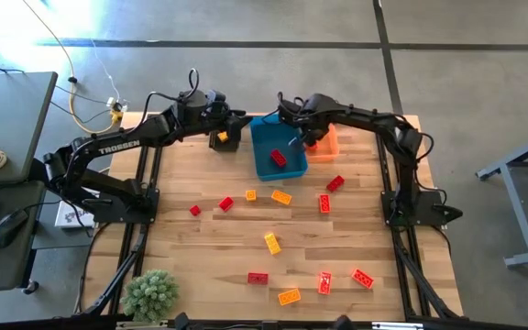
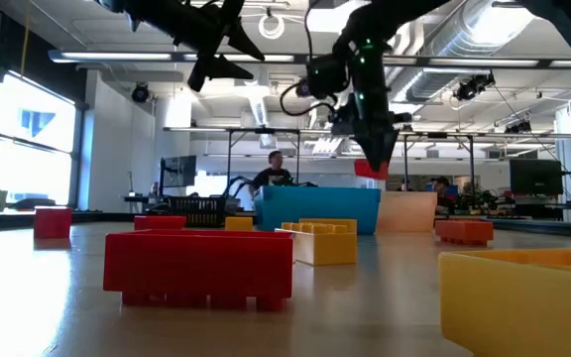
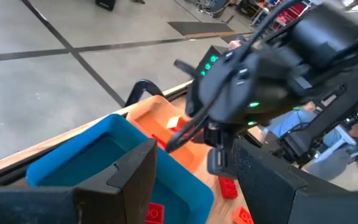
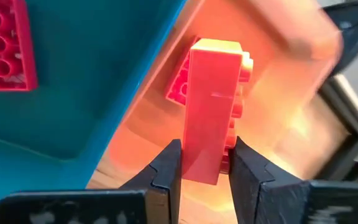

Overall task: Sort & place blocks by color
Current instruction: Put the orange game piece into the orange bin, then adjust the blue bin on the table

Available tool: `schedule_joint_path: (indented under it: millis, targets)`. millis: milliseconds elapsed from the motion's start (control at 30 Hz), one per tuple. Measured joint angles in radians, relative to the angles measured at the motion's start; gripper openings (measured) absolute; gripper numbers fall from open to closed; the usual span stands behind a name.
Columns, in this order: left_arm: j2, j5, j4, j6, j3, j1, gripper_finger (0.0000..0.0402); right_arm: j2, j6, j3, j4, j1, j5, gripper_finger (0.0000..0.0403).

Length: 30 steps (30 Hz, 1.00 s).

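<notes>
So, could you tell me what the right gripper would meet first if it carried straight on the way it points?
Probably the translucent orange plastic bin: the right gripper, shut on a red studded brick, points into it, though depth is unclear.

One red block (image 4: 207, 112) stands on end between the right arm's fingers (image 4: 166, 174), studs sideways, hanging over the orange bin (image 1: 326, 140), where another red one (image 4: 180, 87) lies. A red block (image 1: 279, 159) rests in the blue bin (image 1: 266, 137). Red, orange and yellow blocks (image 1: 272, 243) lie scattered flat across the desk (image 1: 181, 247), well apart.
</notes>
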Motion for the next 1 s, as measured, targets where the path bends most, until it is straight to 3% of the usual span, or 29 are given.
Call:
schedule_joint_path:
  millis: [433, 700, 1000]
  targets:
    - [0.000, 0.000, 0.000, -0.009, 0.000, 0.000, 0.0200, 0.000, -0.082, -0.149, 0.142, -0.122, -0.081, 0.0077]
    - [0.000, 0.000, -0.002, -0.010, 0.000, -0.002, 0.0200, 0.000, -0.092, -0.190, 0.158, -0.162, -0.089, 0.0141]
    - [0.000, 0.000, -0.003, -0.011, 0.000, -0.002, 0.0200, 0.000, -0.102, -0.129, 0.118, -0.156, -0.160, 0.0163]
